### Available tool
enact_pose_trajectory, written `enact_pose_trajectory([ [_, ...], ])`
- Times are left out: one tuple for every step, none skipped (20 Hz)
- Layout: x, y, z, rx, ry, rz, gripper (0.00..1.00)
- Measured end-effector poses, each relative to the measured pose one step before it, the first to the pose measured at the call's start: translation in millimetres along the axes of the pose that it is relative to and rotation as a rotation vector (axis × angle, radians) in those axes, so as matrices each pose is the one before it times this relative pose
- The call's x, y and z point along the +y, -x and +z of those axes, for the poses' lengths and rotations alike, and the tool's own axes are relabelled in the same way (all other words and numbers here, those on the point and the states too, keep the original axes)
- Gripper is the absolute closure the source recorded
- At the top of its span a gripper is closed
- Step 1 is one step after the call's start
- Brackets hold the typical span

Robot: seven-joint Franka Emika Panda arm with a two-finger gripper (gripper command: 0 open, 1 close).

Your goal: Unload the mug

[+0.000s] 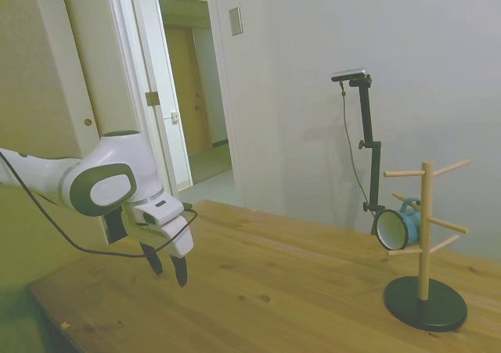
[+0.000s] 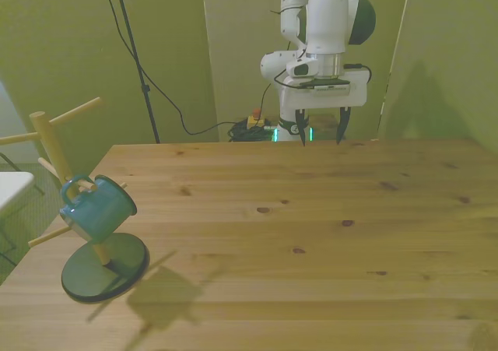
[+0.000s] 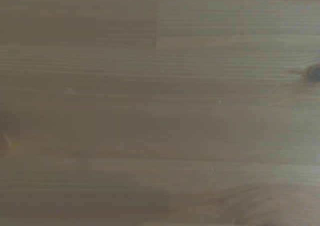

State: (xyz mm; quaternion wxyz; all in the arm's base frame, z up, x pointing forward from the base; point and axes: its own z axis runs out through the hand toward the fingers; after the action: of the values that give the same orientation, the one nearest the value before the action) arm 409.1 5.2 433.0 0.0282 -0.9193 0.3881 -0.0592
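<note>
I have the gripper (image 2: 320, 135) hanging above the wooden table (image 2: 311, 234) near its far edge, fingers pointing down and set wide apart, with nothing between them. In the side view the gripper (image 1: 167, 265) shows two dark fingertips (image 1: 181, 273) well clear of the boards, and I see open air around both of them.

The mug (image 2: 97, 206) is well apart from the fingers, off toward the front view's left and nearer that camera than the fingers are. It is teal-blue with a white inside and a thin dark rim. It hangs by its loop handle on a peg of the wooden mug tree (image 2: 56, 164), tilted so that its body leans out from the post. In the side view the mug (image 1: 399, 225) sits on the far side of the table from the fingers, its white mouth turned back toward the gripper, and it hangs higher than the fingertips do.

The mug tree (image 1: 426, 228) has a single upright post with several slim pegs slanting out of it, and it stands on a round dark base (image 1: 425, 304) that rests flat on the table. Only the one mug is on it; the other pegs I can see are bare.

The wrist view gives me only plain table planks (image 3: 160, 110) with a dark knot (image 3: 314, 73) at one edge, and it is rather soft.
</note>
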Motion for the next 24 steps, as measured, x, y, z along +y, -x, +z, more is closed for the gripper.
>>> enact_pose_trajectory([
  [0.04, -0.04, 0.77, -0.00137, 0.00118, -0.00013, 0.00],
  [1.23, -1.30, 2.03, 0.00522, 0.00128, 0.00117, 0.00],
  [1.16, -7.14, -1.43, 0.02720, -0.01070, 0.00850, 0.00],
  [2.30, -10.96, -1.86, 0.02773, -0.00926, 0.01536, 0.00],
  [3.29, -15.35, -2.68, 0.02991, -0.01000, 0.02353, 0.00],
  [3.33, -18.43, -2.72, 0.02779, -0.00621, 0.02334, 0.00],
  [1.89, -18.35, -1.91, 0.02213, -0.00519, 0.02285, 0.00],
  [0.15, -18.52, -1.62, 0.02029, -0.00545, 0.02094, 0.00],
  [-1.51, -17.50, -1.08, 0.01798, -0.00321, 0.01738, 0.00],
  [-2.99, -16.53, -0.16, 0.01673, -0.00347, 0.01814, 0.00],
  [-3.67, -16.34, 0.27, 0.01184, -0.00608, 0.01923, 0.00],
  [-4.94, -16.95, -0.33, 0.01420, -0.00971, 0.01905, 0.00],
  [-5.11, -16.29, 0.26, 0.01481, -0.01011, 0.01723, 0.00],
  [-4.34, -16.26, 1.36, 0.01505, -0.00864, 0.01634, 0.00],
  [-4.38, -15.97, 1.63, 0.01651, -0.00818, 0.01678, 0.00],
  [-4.77, -14.82, 1.69, 0.01636, -0.00759, 0.01512, 0.00],
  [-3.69, -14.08, 1.82, 0.01458, -0.00414, 0.01441, 0.00],
  [-3.23, -15.16, 1.30, 0.01595, -0.00341, 0.01578, 0.00],
  [-2.60, -14.33, 0.73, 0.01641, -0.00295, 0.01555, 0.00],
  [-1.70, -15.04, -0.56, 0.01811, -0.00288, 0.01558, 0.00],
  [-1.27, -14.08, -0.59, 0.01677, -0.00107, 0.01440, 0.00],
  [-8.64, -20.66, 3.20, 0.02065, 0.00355, 0.01826, 0.00],
  [-1.31, -0.43, -0.07, 0.00234, -0.00167, 0.00226, 0.00],
  [-1.39, 0.88, 2.30, 0.00419, -0.00229, 0.00588, 0.00],
])
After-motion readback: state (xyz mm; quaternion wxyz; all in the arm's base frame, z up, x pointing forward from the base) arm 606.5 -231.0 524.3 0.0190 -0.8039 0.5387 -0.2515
